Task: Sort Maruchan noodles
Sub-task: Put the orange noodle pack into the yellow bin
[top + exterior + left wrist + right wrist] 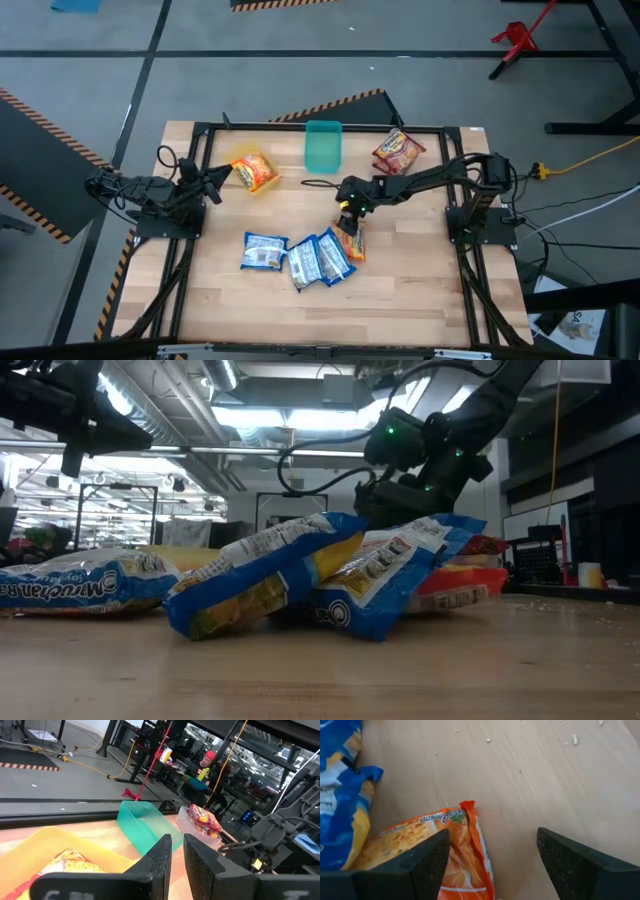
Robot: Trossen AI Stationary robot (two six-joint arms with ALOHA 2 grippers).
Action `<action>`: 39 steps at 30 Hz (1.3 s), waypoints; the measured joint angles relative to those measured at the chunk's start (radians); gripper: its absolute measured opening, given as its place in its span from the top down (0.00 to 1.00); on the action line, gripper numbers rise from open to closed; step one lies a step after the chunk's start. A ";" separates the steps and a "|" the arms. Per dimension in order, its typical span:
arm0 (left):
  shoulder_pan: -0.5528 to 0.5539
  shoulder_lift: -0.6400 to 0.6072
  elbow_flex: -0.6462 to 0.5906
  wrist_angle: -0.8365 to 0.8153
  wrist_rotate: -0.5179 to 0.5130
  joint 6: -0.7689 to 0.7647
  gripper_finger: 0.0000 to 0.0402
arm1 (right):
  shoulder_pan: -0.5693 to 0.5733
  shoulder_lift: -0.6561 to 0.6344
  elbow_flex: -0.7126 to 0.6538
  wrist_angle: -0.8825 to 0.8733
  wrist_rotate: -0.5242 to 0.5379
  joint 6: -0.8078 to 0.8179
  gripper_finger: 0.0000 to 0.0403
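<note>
The left gripper (222, 176) waits at the table's (420, 290) left edge, its fingers (159, 857) nearly together with only a narrow gap and nothing between them. Just beside it sits a yellow bin (253, 172) with an orange-yellow noodle packet (70, 862) inside. Lower on the table, three blue-and-white noodle packets (297, 257) lie in a row, the two on the right overlapping. An orange noodle packet (432, 851) lies against the right end of that row. The teal bin (323, 146) stands at the far edge, middle. The right gripper (348, 208) hangs just above the orange packet, fingers (420, 865) spread wide, holding nothing. Right of the teal bin, a clear bin (186, 820) holds red packets (397, 152).
</note>
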 joint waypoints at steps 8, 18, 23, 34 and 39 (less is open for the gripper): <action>0.000 0.000 0.000 -0.008 0.001 0.000 0.89 | 0.001 0.004 0.000 0.010 -0.021 0.006 0.51; 0.000 0.000 0.000 -0.009 0.012 0.000 0.89 | 0.001 0.005 0.000 0.008 -0.010 -0.002 0.97; 0.000 0.000 0.000 -0.015 0.029 -0.001 0.89 | 0.001 -0.006 0.022 -0.003 0.031 -0.018 0.99; 0.000 0.000 0.000 -0.015 0.029 -0.003 0.89 | -0.061 -0.021 0.227 -0.051 0.084 -0.161 1.00; 0.000 0.000 0.000 -0.016 0.029 -0.003 0.89 | -0.093 -0.021 0.304 -0.234 0.081 -0.221 0.98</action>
